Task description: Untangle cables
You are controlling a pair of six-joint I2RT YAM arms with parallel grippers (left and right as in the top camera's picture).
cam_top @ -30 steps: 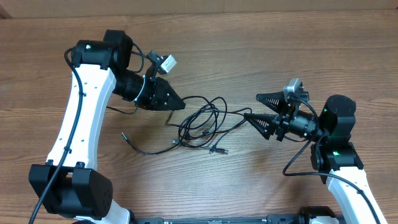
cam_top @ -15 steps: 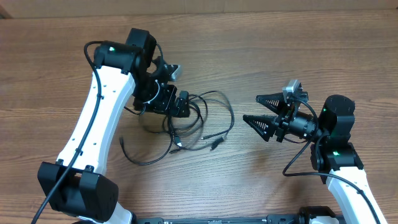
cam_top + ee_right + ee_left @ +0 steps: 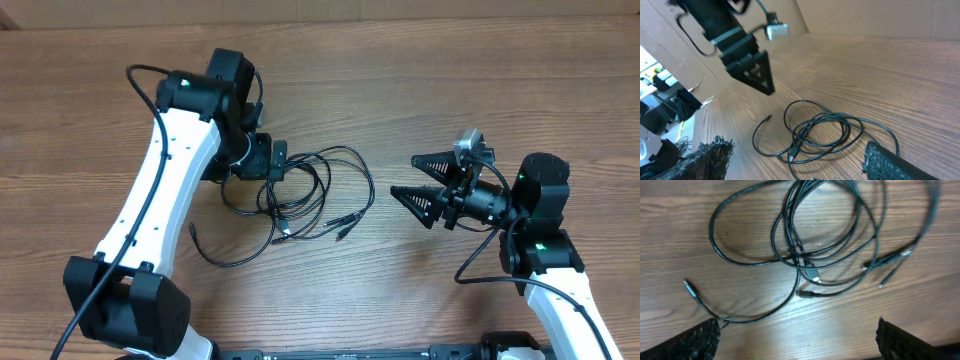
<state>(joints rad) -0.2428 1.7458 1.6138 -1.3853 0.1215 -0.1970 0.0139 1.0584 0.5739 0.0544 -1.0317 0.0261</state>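
**Cables (image 3: pixel 300 193): one loose tangle, mid wooden table (image 3: pixel 450 80).**
Overhead: left gripper (image 3: pixel 272 163) over the tangle's 10 o'clock edge; right gripper (image 3: pixel 403 173) at its 3 o'clock, apart, jaws spread, empty. Left wrist: jaws wide, grasping nothing; cables (image 3: pixel 799 260) at 12 o'clock. Right wrist: jaws spread; cables (image 3: pixel 815 127) ahead, untouched; left gripper (image 3: pixel 760 80) at 11 o'clock.

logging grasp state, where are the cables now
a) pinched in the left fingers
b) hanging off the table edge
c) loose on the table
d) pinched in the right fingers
c: the cables lie loose on the table below the open left fingers, with the open right fingers off to one side.
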